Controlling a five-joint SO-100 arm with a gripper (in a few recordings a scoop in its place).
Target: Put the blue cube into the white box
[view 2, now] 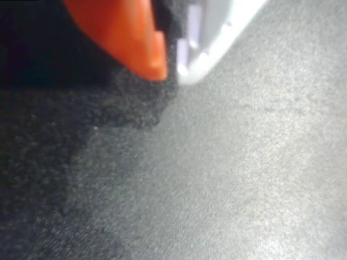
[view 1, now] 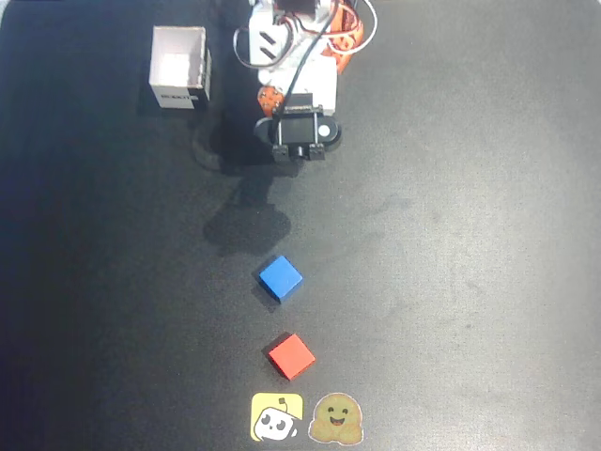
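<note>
The small bright blue cube with plain matte faces lies on the dark, felt-like table mat, below the folded arm in the overhead view, well apart from it and untouched. It sits turned diamond-wise to the picture, corners pointing up and down, so you will likely need to rotate the wrist until the fingers meet two flat opposite faces instead of two edges. Judging by its look, you should find it light, rigid and not fragile, and the matte faces ought to give fair grip; a moderate squeeze across the middle of the sides should be enough, while a corner pinch could make it twist out. A red cube of about the same size lies below it, near but not touching, so come in from the arm's side to leave that one undisturbed. The small square open-topped white box with thin walls and a dark label stands at upper left, beside the arm's base, empty as far as you can see. In the wrist view the gripper shows an orange finger and a white finger nearly meeting at their tips over bare mat, so it is closed and grasps nothing.
</note>
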